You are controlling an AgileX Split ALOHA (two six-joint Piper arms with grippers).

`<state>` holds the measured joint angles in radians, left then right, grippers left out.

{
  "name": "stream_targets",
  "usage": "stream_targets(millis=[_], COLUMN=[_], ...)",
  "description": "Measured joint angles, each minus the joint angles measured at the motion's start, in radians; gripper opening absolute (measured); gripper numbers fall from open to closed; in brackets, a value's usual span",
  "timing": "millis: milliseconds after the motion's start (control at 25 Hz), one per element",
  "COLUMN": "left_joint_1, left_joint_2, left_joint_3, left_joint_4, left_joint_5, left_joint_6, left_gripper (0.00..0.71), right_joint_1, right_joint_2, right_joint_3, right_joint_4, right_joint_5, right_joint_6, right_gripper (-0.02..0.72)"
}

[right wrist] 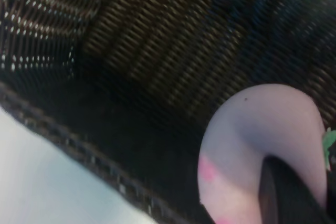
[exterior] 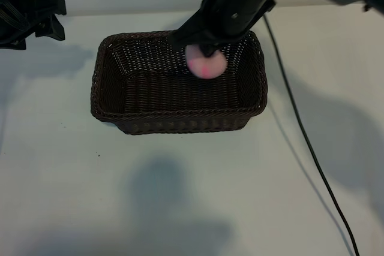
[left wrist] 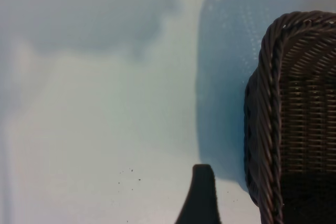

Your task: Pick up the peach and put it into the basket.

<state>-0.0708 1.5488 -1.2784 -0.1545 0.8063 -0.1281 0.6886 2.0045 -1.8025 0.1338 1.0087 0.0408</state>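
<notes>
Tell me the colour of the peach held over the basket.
Pale pink with a brighter pink-red blotch; the peach shows best in the right wrist view.

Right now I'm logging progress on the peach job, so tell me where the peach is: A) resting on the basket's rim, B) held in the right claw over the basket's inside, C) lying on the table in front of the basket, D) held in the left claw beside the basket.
B: the right claw is closed on the peach above the inside of the basket, while the left claw sits empty off to the side.
</notes>
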Motion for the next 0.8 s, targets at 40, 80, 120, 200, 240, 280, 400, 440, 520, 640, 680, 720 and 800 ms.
stream_targets(millis=[40,80,120,200,240,280,400,440,520,640,680,720,800], left_joint_1=[0.0,0.0,0.0,0.0,0.0,0.0,0.0,0.0,0.0,0.0,0.0,0.0,0.0], left_joint_2=[0.0,0.0,0.0,0.0,0.0,0.0,0.0,0.0,0.0,0.0,0.0,0.0,0.0], left_joint_3=[0.0,0.0,0.0,0.0,0.0,0.0,0.0,0.0,0.0,0.0,0.0,0.0,0.0], left_joint_4=[0.0,0.0,0.0,0.0,0.0,0.0,0.0,0.0,0.0,0.0,0.0,0.0,0.0], left_joint_5=[0.0,0.0,0.0,0.0,0.0,0.0,0.0,0.0,0.0,0.0,0.0,0.0,0.0], left_joint_6=[0.0,0.0,-0.001,-0.001,-0.001,-0.001,-0.003,-0.003,-0.003,-0.003,-0.003,-0.003,-0.003], left_gripper=[0.591,0.591,0.591,0.591,0.591,0.591,0.591,0.591,0.591,0.591,0.591,0.591,0.591], right_joint_1=[0.001,0.002,0.002,0.001,0.001,0.001,0.001,0.001,0.001,0.0,0.0,0.0,0.0], right_joint_2=[0.018,0.044,0.063,0.103,0.123,0.139,0.162,0.163,0.161,0.144,0.135,0.126,0.118], right_joint_3=[0.0,0.0,0.0,0.0,0.0,-0.001,-0.001,-0.001,-0.001,-0.001,-0.002,-0.009,-0.037], right_joint_4=[0.0,-0.001,-0.004,-0.011,-0.016,-0.02,-0.025,-0.026,-0.027,-0.029,-0.029,-0.029,-0.03], right_joint_5=[-0.025,-0.049,-0.073,-0.113,-0.13,-0.142,-0.151,-0.151,-0.148,-0.131,-0.122,-0.108,-0.068], right_joint_6=[0.0,0.0,0.0,-0.001,-0.002,-0.005,-0.009,-0.009,-0.012,-0.017,-0.017,-0.019,-0.02], right_gripper=[0.041,0.041,0.041,0.044,0.047,0.054,0.113,0.145,0.245,0.401,0.444,0.471,0.505])
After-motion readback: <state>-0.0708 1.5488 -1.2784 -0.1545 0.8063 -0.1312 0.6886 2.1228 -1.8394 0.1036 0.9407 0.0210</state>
